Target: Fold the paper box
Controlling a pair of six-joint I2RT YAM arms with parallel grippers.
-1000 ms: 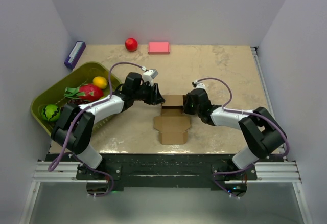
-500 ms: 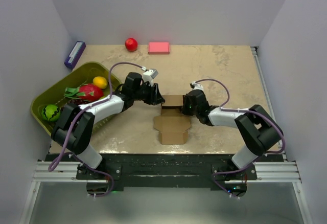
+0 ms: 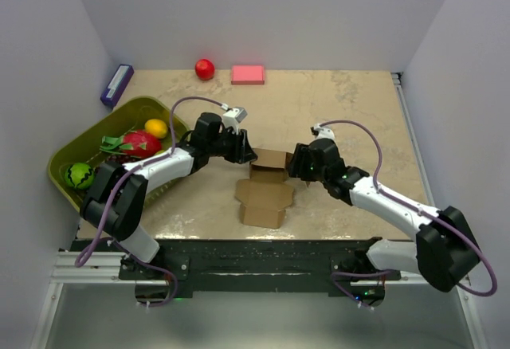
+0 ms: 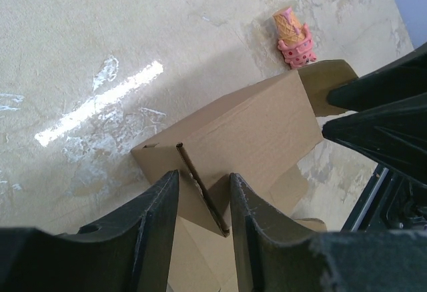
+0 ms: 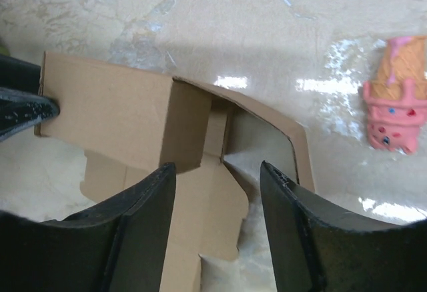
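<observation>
While left jaws apparently pinch the paper box [image 3: 264,198], right jaws gape, empty.

Soft, even light is falling from overhead, so the top view is reading bright and sharp. White glare is streaking across the table [image 4: 100,99] in my left wrist view and spotting it in the right one. The paper box [image 4: 253,132] is throwing a faint shadow. My own fingers [image 5: 133,239] are looming dark and blurry along the bottom edges.
</observation>
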